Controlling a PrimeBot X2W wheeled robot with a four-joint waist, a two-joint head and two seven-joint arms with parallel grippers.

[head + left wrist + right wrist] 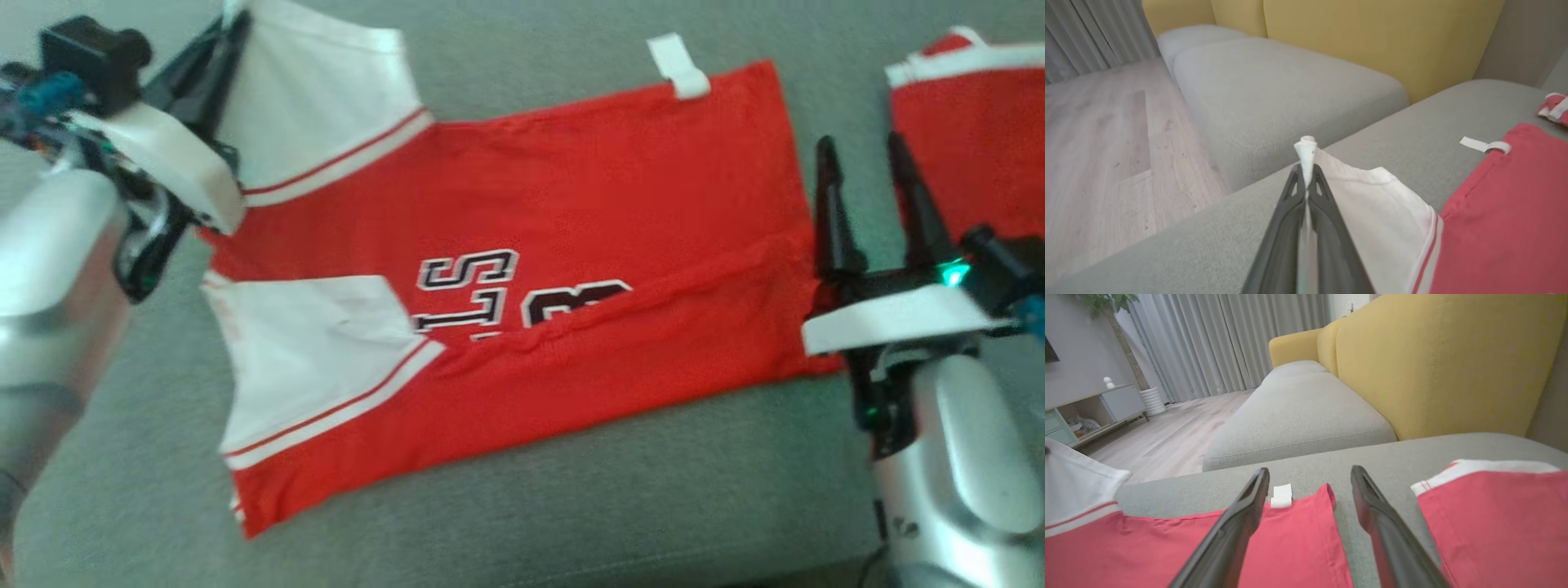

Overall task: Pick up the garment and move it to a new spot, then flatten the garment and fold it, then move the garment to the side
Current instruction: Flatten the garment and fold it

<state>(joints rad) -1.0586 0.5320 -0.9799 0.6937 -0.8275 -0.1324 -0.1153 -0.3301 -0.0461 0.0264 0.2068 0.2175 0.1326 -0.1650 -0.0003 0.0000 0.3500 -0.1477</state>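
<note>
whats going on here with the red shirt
A two-armed robot is working on a red and white shirt spread on a grey couch. Its left tool is shut on the tip of one white sleeve. Its right tool is open at the shirt's opposite edge. Another red garment lies further right.

left gripper (1306,179): pinching white sleeve tip (1307,148) of red garment (1502,228) | spread on grey sofa seat (1167,253) | yellow backrest (1372,41) beyond | wood floor (1106,134) at left
</note>
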